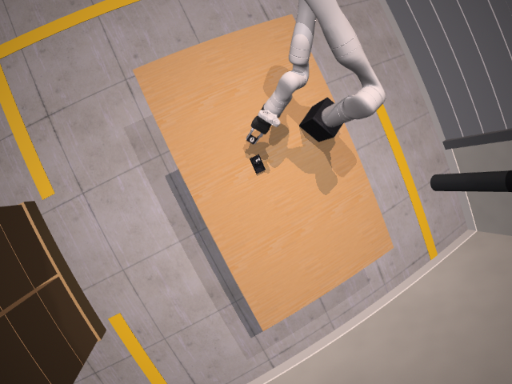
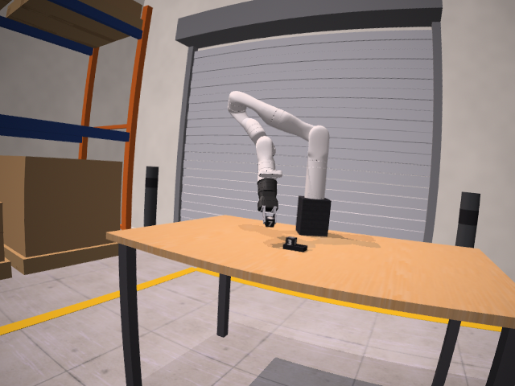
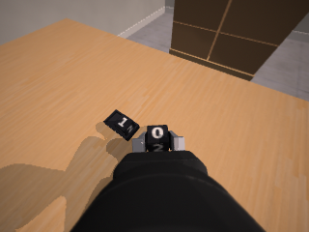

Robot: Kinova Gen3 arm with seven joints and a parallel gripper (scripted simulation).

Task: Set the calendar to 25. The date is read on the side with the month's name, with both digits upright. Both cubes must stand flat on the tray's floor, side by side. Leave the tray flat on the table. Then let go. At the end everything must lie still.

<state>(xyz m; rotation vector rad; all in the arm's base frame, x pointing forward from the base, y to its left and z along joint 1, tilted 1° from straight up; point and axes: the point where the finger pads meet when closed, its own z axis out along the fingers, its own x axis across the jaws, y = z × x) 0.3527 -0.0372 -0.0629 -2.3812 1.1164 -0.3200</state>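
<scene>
My gripper (image 3: 157,137) is shut on a black number cube (image 3: 157,136) and holds it above the table. The cube shows a 0 and a 2 in the wrist view, and a 7 in the exterior view (image 2: 269,223). The black tray (image 1: 258,166) lies flat on the table just beyond and below the gripper (image 1: 251,138). One cube (image 2: 290,240) (image 3: 123,123) stands in the tray's left part, showing a 3 to the exterior view and a 1 on top. The tray's other half (image 2: 300,248) looks empty.
The arm's black base block (image 1: 319,119) stands on the table close behind the tray. Brown shelving (image 1: 37,298) stands on the floor off the table. Black posts (image 2: 467,219) stand beside the table.
</scene>
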